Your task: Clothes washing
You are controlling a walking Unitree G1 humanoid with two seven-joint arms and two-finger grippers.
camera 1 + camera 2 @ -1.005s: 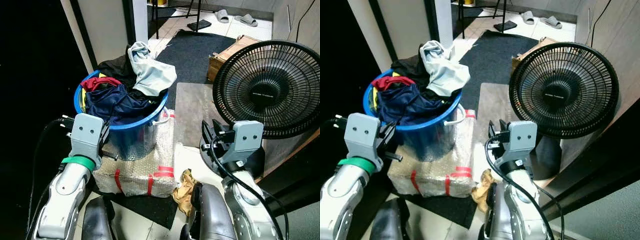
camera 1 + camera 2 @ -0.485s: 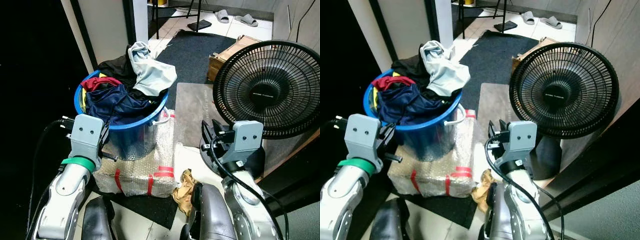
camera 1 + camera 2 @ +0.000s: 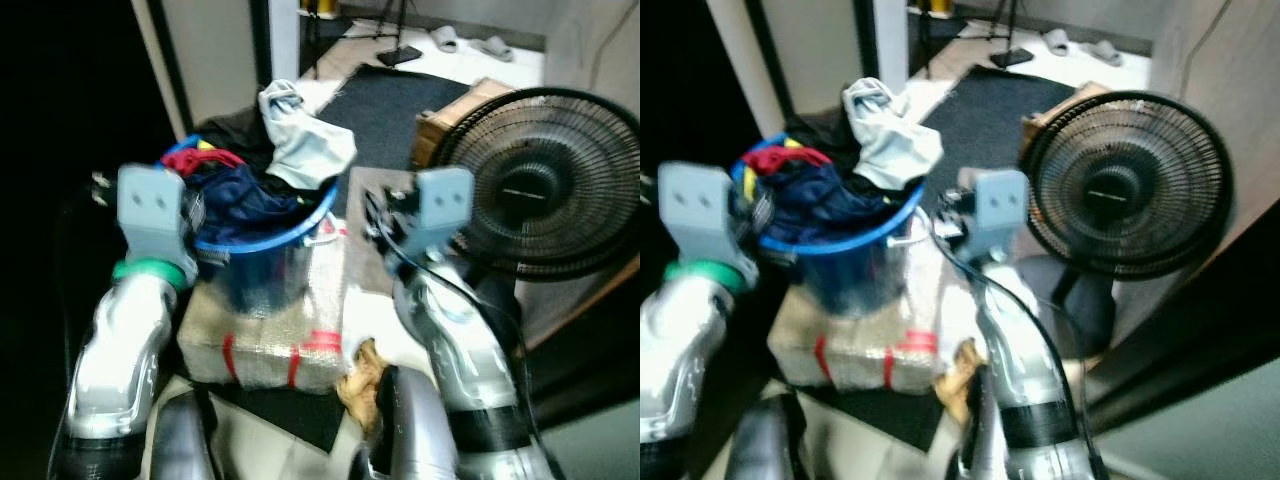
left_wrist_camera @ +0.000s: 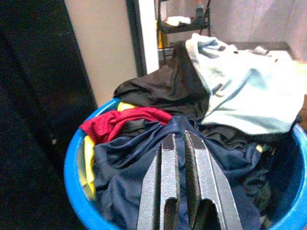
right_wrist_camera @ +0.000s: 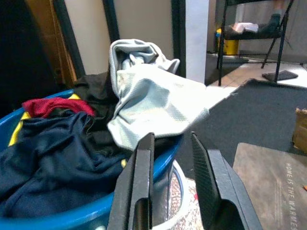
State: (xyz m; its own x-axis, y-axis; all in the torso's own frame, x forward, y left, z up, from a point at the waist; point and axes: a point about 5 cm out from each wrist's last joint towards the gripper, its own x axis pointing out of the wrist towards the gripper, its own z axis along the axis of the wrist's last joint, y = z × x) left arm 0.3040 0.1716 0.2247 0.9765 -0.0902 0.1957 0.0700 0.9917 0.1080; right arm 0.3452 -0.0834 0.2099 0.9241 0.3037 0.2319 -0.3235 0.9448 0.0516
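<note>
Dark mat; left claw closed over blue basin; right claw parted.

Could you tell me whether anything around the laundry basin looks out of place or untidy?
The blue basin is overfilled: a pale grey garment and a black one spill over its rim. It stands on a bubble-wrapped parcel, and crumpled brown paper lies on the floor beside that.
</note>
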